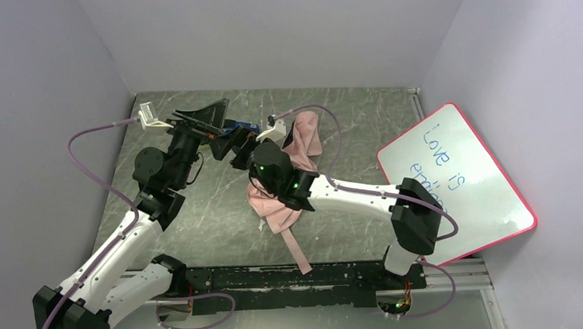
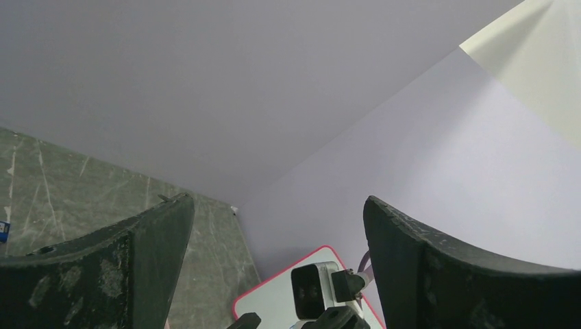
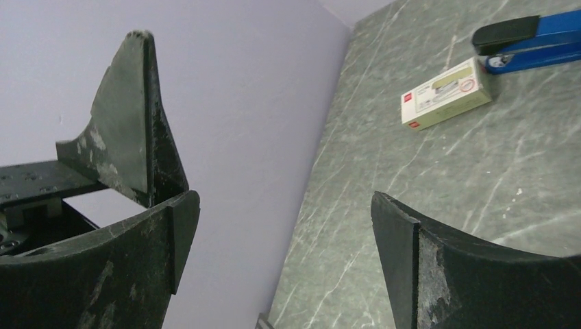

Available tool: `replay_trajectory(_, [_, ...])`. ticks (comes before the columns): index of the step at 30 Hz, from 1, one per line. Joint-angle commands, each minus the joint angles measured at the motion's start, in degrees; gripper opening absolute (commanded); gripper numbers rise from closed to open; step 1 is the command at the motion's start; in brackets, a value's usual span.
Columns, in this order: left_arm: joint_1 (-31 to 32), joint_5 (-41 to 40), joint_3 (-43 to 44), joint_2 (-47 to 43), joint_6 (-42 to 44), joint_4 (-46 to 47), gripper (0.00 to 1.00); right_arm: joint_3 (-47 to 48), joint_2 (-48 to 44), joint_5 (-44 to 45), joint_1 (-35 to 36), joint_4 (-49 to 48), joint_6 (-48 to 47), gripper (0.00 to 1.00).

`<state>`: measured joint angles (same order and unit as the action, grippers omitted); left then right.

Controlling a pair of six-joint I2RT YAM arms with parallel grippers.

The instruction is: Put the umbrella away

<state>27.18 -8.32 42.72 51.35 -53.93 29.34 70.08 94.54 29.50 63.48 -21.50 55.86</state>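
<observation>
**Clearly the umbrella is on the right arm's side, and both grippers are empty**

First we look at the green marbled table (image 1: 361, 133), which carries everything. On it, near the middle, lies the umbrella (image 1: 277, 212). It is partly hidden under the wrist of the right arm (image 1: 355, 195).

We see the umbrella as a crumpled bundle of pale pink, thin cloth, not rolled and not tied. One lump of cloth shows on the far side of the wrist and a flatter piece on the near side. Its long axis therefore runs from far to near, leaning a little to the right at the far end. We cannot make out the shaft or the handle from above.

The right gripper (image 3: 284, 205) has its jaws spread wide with nothing between them. It points to the far left, toward a blue stapler (image 3: 527, 38) and a small box (image 3: 445, 92). The umbrella is thus behind and below it, not in front.

The left gripper (image 2: 277, 202) is also spread wide and empty, lifted toward the walls. It is well apart from the cloth.

We judge the right arm the nearer one, but it must turn back and come down first.

The thin pink strap (image 1: 299, 252) trails from the bundle toward the near edge of the table.
</observation>
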Motion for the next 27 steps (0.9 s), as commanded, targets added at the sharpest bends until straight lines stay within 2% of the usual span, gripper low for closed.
replay_trajectory(1, [0.33, -0.06, 1.44, 0.02, 1.97, 0.71, 0.97, 0.62, 1.50, -4.82, 0.29, -6.23, -1.40, 1.00])
replay_trajectory(5, [0.33, -1.39, -1.07, -1.38, 0.68, 2.15, 0.97, -3.00, 0.53, -4.29, 0.25, -11.25, 0.42, 1.00])
replay_trajectory(11, [0.33, -2.87, -5.05, -2.60, -2.33, 6.88, 0.97, -0.93, -0.05, -3.06, 0.25, -6.21, 1.10, 1.00])
replay_trajectory(13, [0.33, -1.09, -2.18, -0.68, -0.85, 5.88, 0.97, -1.00, -0.21, -3.18, 0.24, -5.93, 2.06, 1.00])
replay_trajectory(16, [0.33, 2.26, 6.12, 3.76, 1.48, -1.64, 0.97, -1.66, -1.02, -3.10, -0.07, -6.53, 3.78, 1.00])
replay_trajectory(19, [0.39, 4.41, 11.34, 7.51, 2.65, -2.94, 0.97, -1.66, -1.45, -3.71, -1.13, -7.63, 4.53, 1.00])
replay_trajectory(24, [0.42, 3.52, 11.43, 7.91, 1.73, -0.84, 0.97, 1.09, -1.10, -4.95, -2.04, -5.05, 4.42, 1.00])
replay_trajectory(27, [0.50, 2.23, 12.16, 6.64, 2.09, -3.63, 0.97, 1.86, -0.30, -6.08, -2.05, -4.37, 6.07, 1.00])
